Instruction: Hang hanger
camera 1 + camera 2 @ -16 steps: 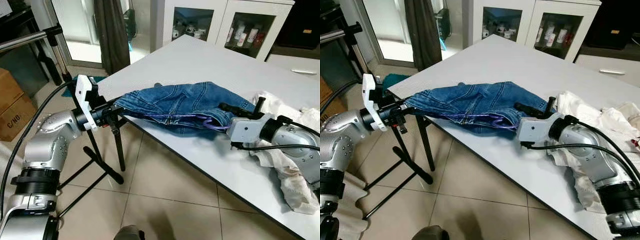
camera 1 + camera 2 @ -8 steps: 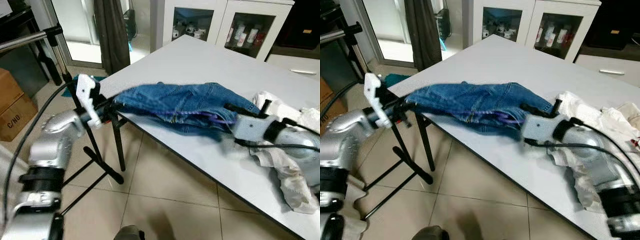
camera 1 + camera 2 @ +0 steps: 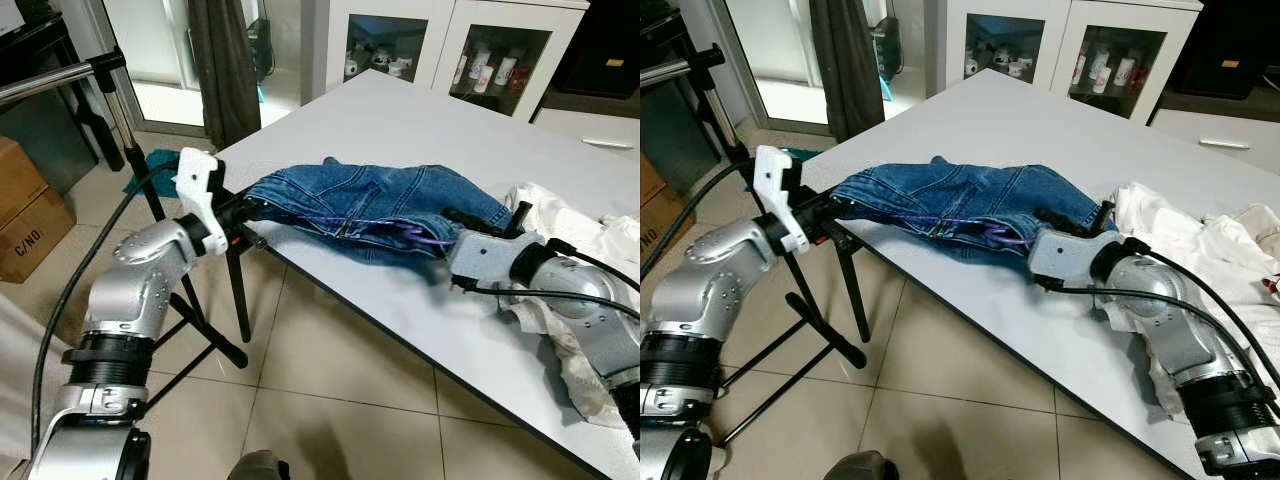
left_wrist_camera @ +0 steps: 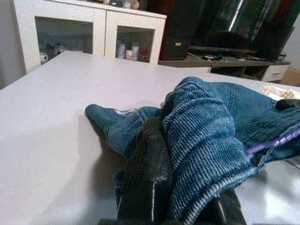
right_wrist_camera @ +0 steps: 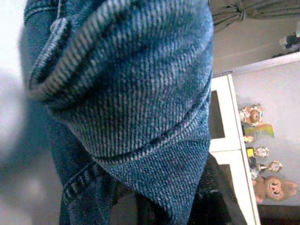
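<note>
Here, head views: the blue denim garment (image 3: pixel 375 205) on a purple wire hanger (image 3: pixel 400 229) lies on the white tabletop (image 3: pixel 420 120). Left gripper (image 3: pixel 245 212) clamps its 9 o'clock end; right gripper (image 3: pixel 1065 222) its 3 o'clock end. Left wrist view: jaws shut on denim. Right wrist view: denim covers the jaws.

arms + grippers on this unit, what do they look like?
Both arms have silver metal shells with black ribbed joint rings and loose black cables. The left gripper carries a white bracket at the wrist, and the right gripper has a grey wrist block. Fingers are long, black and textured.
</note>
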You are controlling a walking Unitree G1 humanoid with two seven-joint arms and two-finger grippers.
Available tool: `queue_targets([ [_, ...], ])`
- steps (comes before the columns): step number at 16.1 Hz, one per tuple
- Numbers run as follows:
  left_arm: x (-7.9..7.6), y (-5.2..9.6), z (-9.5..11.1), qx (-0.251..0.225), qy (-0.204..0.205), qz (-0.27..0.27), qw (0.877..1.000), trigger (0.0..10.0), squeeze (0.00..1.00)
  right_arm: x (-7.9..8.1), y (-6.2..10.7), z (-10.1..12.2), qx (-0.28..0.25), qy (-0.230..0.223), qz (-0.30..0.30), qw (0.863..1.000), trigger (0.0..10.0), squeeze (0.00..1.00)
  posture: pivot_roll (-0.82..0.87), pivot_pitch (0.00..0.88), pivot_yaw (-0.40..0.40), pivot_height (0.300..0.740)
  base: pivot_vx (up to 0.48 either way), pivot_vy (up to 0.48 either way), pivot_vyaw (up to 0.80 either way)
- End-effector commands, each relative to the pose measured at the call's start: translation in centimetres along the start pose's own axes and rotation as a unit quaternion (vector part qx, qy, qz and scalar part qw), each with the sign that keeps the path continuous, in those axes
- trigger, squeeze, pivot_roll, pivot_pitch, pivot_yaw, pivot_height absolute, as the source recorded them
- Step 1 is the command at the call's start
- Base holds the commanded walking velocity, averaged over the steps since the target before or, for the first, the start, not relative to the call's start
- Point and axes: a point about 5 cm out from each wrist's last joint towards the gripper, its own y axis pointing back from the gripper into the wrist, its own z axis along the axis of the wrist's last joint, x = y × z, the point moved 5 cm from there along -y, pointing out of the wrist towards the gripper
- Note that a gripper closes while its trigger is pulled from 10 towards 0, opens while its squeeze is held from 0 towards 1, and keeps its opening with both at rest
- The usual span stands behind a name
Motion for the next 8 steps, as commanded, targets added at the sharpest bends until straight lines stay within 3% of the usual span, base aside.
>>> queue_targets([
  [1,-1.2,-1.1,1.9,-0.011,-0.023,-0.014,1.0,10.0,0.0,-0.9,-0.5,0.6,0.002,0.006,-0.019,1.0,10.0,0.0,0.2,0.0,0.002,0.74,0.0,0.0,0.0],
  [3,-2.9,-1.9,2.4,-0.012,-0.028,-0.035,0.999,10.0,0.0,-0.9,-0.9,0.9,0.002,-0.002,-0.027,1.0,10.0,0.0,0.2,0.0,0.002,0.74,0.0,0.0,0.0],
  [5,-3.4,-2.4,2.9,-0.012,-0.027,-0.037,0.999,10.0,0.0,-1.4,-0.8,0.6,0.009,-0.003,-0.038,0.999,10.0,0.0,0.2,0.0,0.003,0.74,0.0,0.0,0.0],
  [8,-1.6,-1.9,2.6,0.005,-0.022,-0.001,1.0,10.0,0.0,-2.3,-0.2,-0.6,0.029,0.015,-0.043,0.999,10.0,0.0,0.2,0.0,0.003,0.74,0.0,0.0,0.0],
])
